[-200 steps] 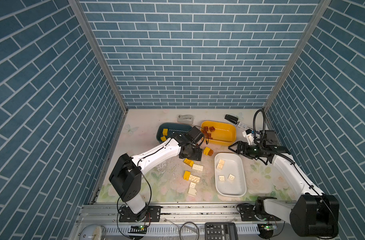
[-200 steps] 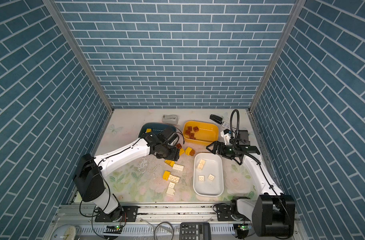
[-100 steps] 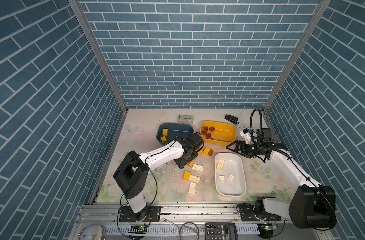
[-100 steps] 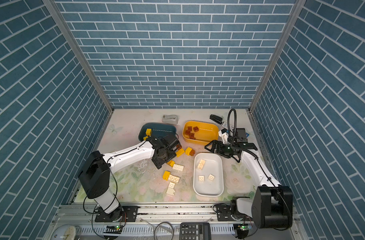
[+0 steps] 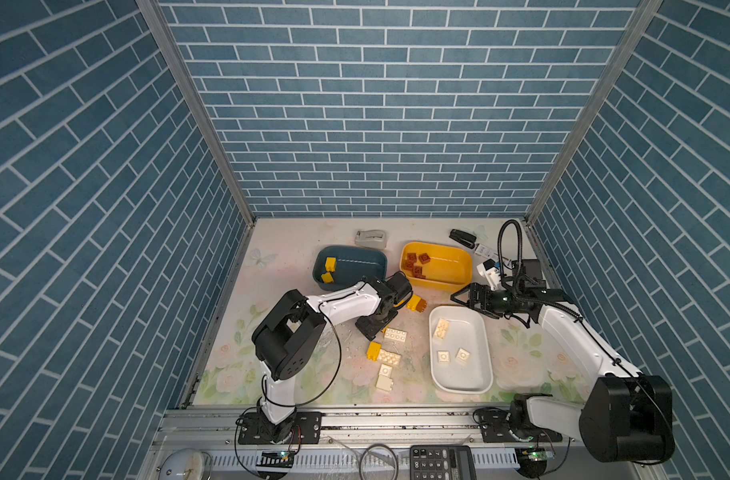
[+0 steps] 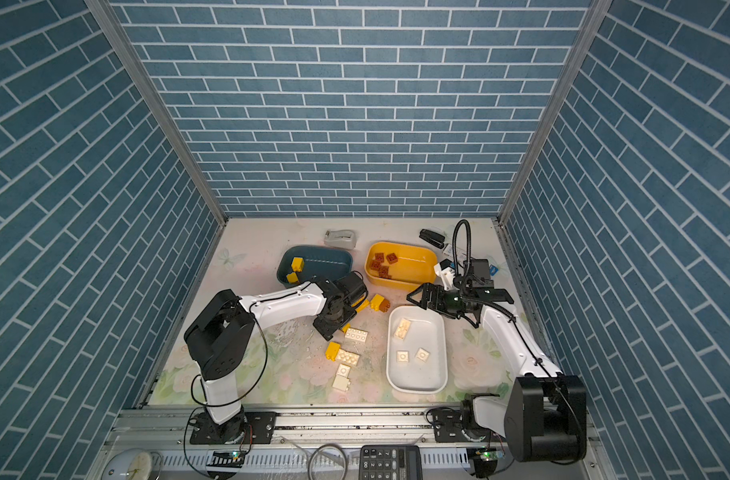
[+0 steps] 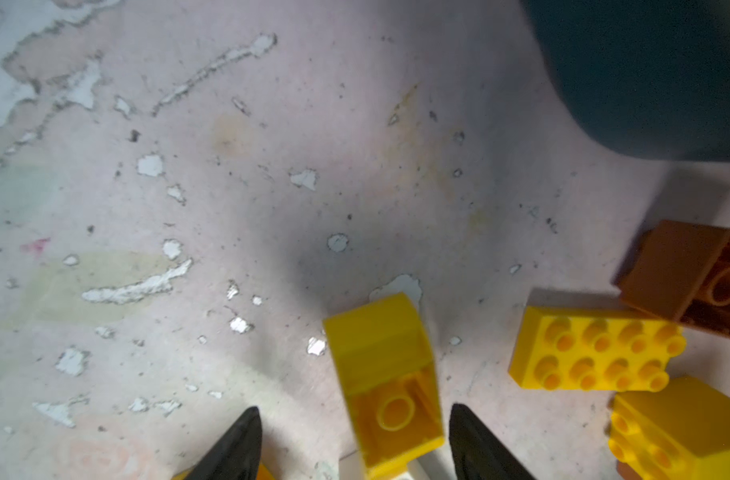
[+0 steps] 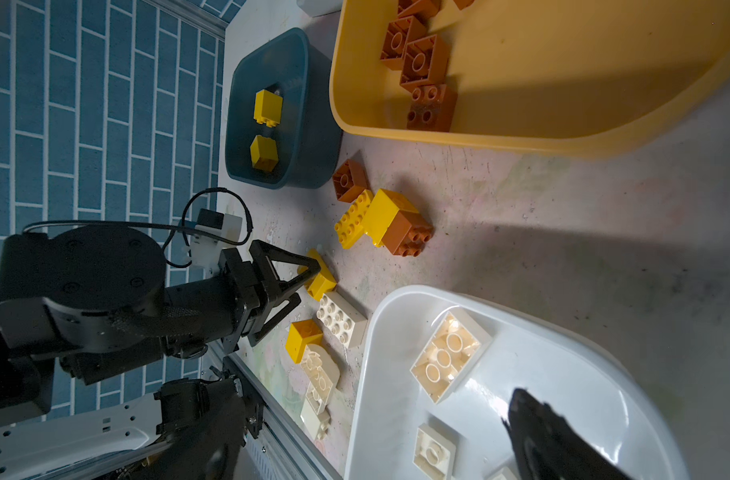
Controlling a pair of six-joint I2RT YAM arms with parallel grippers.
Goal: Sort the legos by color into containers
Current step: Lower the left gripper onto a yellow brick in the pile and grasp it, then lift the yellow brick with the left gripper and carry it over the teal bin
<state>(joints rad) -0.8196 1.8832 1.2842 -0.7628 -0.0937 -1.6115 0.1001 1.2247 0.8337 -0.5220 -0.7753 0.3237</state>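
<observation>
Since a second ago my left arm has swung down-frame in both top views. Its wrist then sat at the gap between the dark blue tub (image 5: 359, 266) and the yellow tub (image 5: 448, 266). Now the left gripper (image 7: 354, 411) is low over the mat, just below centre. My right arm has barely shifted. Bricks and tubs look unmoved, as far as I can tell.

Left wrist view: the fingers are apart with a yellow brick (image 7: 386, 365) lying on its side between them. It is close to one fingertip (image 7: 465, 428), with a clear gap to the other. I see no clamp. In a top view a cream brick (image 5: 395, 335) lies just beside the gripper.

The right gripper (image 5: 458, 296) is spread wide with nothing in it. It hovers at the upper rim of the white tub (image 5: 465, 376), between that tub and the yellow tub.

Contents:
- Dark blue tub: two yellow bricks.
- Yellow tub: reddish-brown bricks.
- White tub: three cream bricks.

Loose on the mat: a yellow-and-brown cluster (image 5: 415, 303) right of the left wrist, and one yellow plus three cream bricks below the gripper.
</observation>
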